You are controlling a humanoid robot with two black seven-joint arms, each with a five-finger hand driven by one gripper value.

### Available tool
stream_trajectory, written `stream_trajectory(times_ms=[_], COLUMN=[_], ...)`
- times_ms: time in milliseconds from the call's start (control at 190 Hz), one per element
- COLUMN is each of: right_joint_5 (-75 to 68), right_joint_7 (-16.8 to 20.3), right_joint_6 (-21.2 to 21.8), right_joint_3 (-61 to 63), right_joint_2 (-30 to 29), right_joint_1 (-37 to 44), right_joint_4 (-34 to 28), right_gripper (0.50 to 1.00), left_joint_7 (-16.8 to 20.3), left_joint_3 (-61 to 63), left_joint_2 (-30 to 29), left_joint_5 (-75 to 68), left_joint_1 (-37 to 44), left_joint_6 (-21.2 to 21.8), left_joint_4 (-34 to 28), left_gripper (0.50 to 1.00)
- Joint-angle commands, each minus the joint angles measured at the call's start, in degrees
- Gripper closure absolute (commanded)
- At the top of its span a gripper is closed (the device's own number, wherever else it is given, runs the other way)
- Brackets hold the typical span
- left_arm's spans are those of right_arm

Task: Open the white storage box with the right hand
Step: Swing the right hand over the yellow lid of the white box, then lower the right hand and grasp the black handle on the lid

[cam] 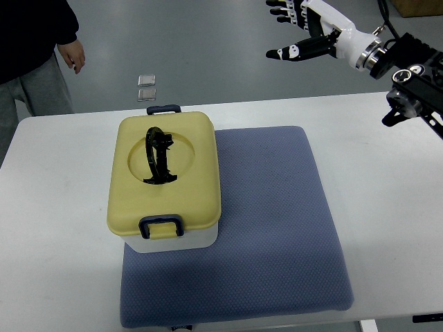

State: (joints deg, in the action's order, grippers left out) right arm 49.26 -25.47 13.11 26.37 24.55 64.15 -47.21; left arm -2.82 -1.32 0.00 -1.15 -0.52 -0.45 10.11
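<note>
Over at two o'clock, high in the frame, the right hand (pixel 299 31) hangs in the air beyond the far edge of the table (pixel 55 207), its arm coming in from the right side. And look at those fingers (pixel 282 52): spread wide, relaxed, nothing in them at all, pointing off toward nine o'clock. The hand is well apart from its target.

That target, the white storage box (pixel 181 238), sits left of centre. Its white body peeks out only below the pale yellow lid (pixel 190 180), which is on and closed. A black carry handle (pixel 158 155) stands up from the round recess in the lid's middle. One dark blue latch (pixel 161 227) shows on the lid's six o'clock edge and a second latch (pixel 163 109) on its twelve o'clock edge.

The box rests on the nine o'clock side of a blue-grey mat (pixel 277 228), overhanging the mat's left border a little, and the mat lies on the white table.

Up at eleven o'clock a person (pixel 31 41) in dark top and grey trousers stands by the table's corner, one hand (pixel 73 54) hanging loose. On the grey floor at twelve o'clock from the box lie two small silvery squares (pixel 147 88), just beside each other.
</note>
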Motion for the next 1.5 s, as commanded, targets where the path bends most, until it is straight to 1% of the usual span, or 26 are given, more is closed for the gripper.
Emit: stream_trajectory(times_ms=[0,69,174,290,369,427,617,891,1023,1097,1149,1213,1234,1355,1408,1466,1492], right_joint_5=[9.54,17.00,25.88,32.48,36.08,37.40,42.06,44.43,46.54,47.07,47.24,47.33,47.51,48.12,48.21,48.21,48.21], right_joint_7=[-0.64,-2.04,-3.97,-6.52,-8.37,-9.34,-9.42,-8.98,-8.55,-7.93,-6.79,-6.00,-5.82,-5.73,-5.73,-5.73,-5.73], right_joint_6=[4.20,6.66,10.17,12.64,13.96,13.96,12.46,11.76,9.83,8.77,8.07,7.54,7.19,6.84,6.84,6.66,6.40], right_joint_3=[-1.23,-1.23,-1.23,-2.55,-6.59,-9.67,-19.42,-22.50,-24.88,-25.76,-25.93,-26.02,-26.11,-26.90,-27.51,-27.69,-27.69], right_joint_2=[1.02,1.29,0.50,-0.03,-1.44,-2.84,-9.34,-15.15,-17.26,-18.31,-18.84,-19.10,-19.28,-19.37,-19.46,-19.46,-19.46], right_joint_1=[3.88,6.51,10.64,14.69,18.73,21.19,27.52,30.69,31.21,31.48,31.39,31.30,31.30,31.13,31.13,31.04,30.86], right_joint_4=[-3.59,-6.49,-9.04,-10.98,-11.94,-12.20,-12.03,-11.50,-10.54,-10.36,-10.27,-10.10,-10.10,-10.10,-10.10,-10.10,-10.10], right_gripper=[0.572,0.572,0.572,0.572,0.574,0.572,0.572,0.579,0.591,0.601,0.628,0.638,0.648,0.673,0.697,0.703,0.715], left_joint_7=[0.00,0.00,0.00,0.00,0.00,0.00,0.00,0.00,0.00,0.00,0.00,0.00,0.00,0.00,0.00,0.00,0.00], left_joint_3=[0.00,0.00,0.00,0.00,0.00,0.00,0.00,0.00,0.00,0.00,0.00,0.00,0.00,0.00,0.00,0.00,0.00], left_joint_2=[0.00,0.00,0.00,0.00,0.00,0.00,0.00,0.00,0.00,0.00,0.00,0.00,0.00,0.00,0.00,0.00,0.00], left_joint_5=[0.01,0.01,0.01,0.01,0.01,0.01,0.01,0.01,0.01,0.01,0.01,0.01,0.01,0.01,0.01,0.01,0.01], left_joint_1=[-0.01,-0.01,-0.01,-0.01,-0.01,-0.01,-0.01,-0.01,-0.01,-0.01,-0.01,-0.01,-0.01,-0.01,-0.01,-0.01,-0.01], left_joint_6=[0.01,0.01,0.01,0.01,0.01,0.01,0.01,0.01,0.01,0.01,0.01,0.01,0.01,0.01,0.01,0.01,0.01], left_joint_4=[0.00,0.00,0.00,0.00,0.00,0.00,0.00,0.00,0.00,0.00,0.00,0.00,0.00,0.00,0.00,0.00,0.00], left_gripper=[0.500,0.500,0.500,0.500,0.500,0.500,0.500,0.500,0.500,0.500,0.500,0.500,0.500,0.500,0.500,0.500,0.500])
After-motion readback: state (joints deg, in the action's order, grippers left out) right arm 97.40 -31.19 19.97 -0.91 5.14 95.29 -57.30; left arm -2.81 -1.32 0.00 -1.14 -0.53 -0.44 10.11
